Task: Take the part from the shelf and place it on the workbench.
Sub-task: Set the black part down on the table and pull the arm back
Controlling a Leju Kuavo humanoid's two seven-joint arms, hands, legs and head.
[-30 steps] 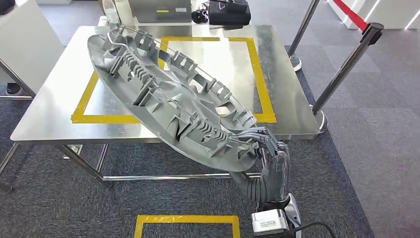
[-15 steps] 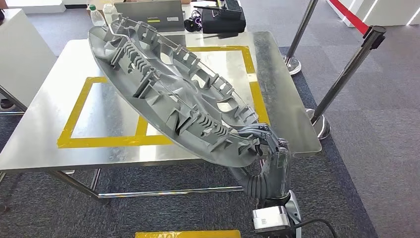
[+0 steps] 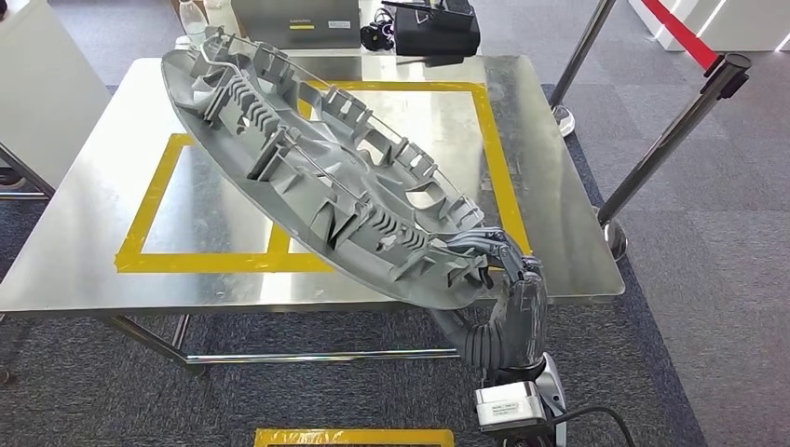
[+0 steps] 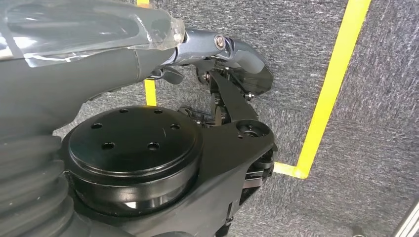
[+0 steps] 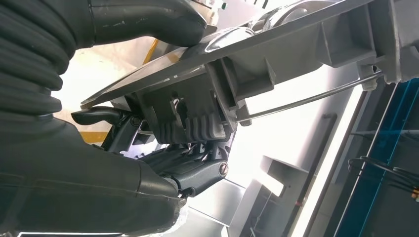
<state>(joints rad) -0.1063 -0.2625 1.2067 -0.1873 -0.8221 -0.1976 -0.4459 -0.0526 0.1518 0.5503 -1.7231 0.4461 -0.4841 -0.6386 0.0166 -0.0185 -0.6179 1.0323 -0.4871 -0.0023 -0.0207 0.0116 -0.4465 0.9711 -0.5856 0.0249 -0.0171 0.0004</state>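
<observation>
Part [image 3: 317, 177] gripped at near rim by right hand [image 3: 508, 279], held tilted above workbench [image 3: 84, 270], over yellow tape outline [image 3: 149, 200]. Bench nearer in view than a second ago: robot closing in; set-down likely next. Left hand [image 4: 217, 84] hangs over carpet, open and empty.

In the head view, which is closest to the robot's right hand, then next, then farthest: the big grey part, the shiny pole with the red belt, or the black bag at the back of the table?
1. Grey part: held in the right hand, at its near rim.
2. Shiny pole: off to the right, on the carpet.
3. Black bag: at the table's far edge.
</observation>
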